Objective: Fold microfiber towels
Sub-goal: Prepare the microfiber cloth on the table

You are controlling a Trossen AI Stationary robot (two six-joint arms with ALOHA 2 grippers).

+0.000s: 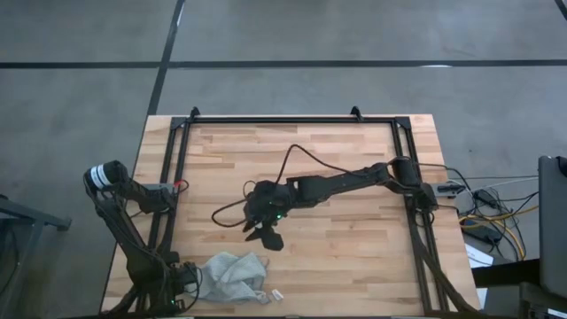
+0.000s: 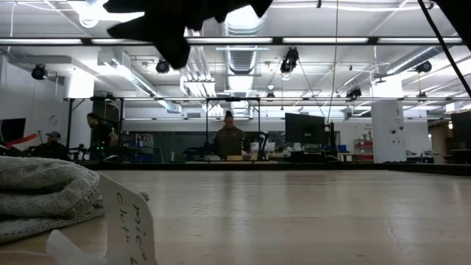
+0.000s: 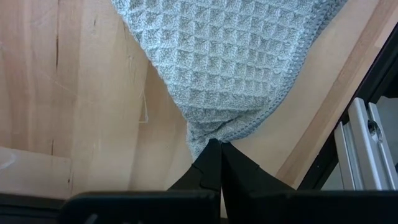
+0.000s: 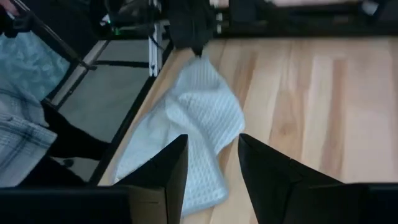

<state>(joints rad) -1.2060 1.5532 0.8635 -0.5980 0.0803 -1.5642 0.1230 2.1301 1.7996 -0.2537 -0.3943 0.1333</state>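
Observation:
The grey-green microfiber towel (image 1: 232,276) lies bunched on the wooden table near its front left corner, and a small white tag (image 1: 275,293) rests beside it. My left gripper (image 3: 219,149) is shut on one corner of the towel. My right gripper (image 1: 263,232) hovers open over the middle of the table, above and short of the towel (image 4: 193,118), with nothing between its fingers. In the low view the towel (image 2: 44,191) is a heap at the left with the tag (image 2: 129,221) in front of it. My left gripper pinches a corner of the towel (image 3: 214,135) between its two shut fingers, which slant steeply down from above. The cloth fans out from that corner, which is drawn up to the fingers (image 4: 198,59). The rest lies rumpled on the table.
A black metal frame (image 1: 168,177) runs round the tabletop, and its left rail (image 3: 367,124) lies close beside the towel. A black cable (image 1: 301,159) trails over the table behind my right arm. Bare wood stretches to the right of the towel. People stand in the room beyond.

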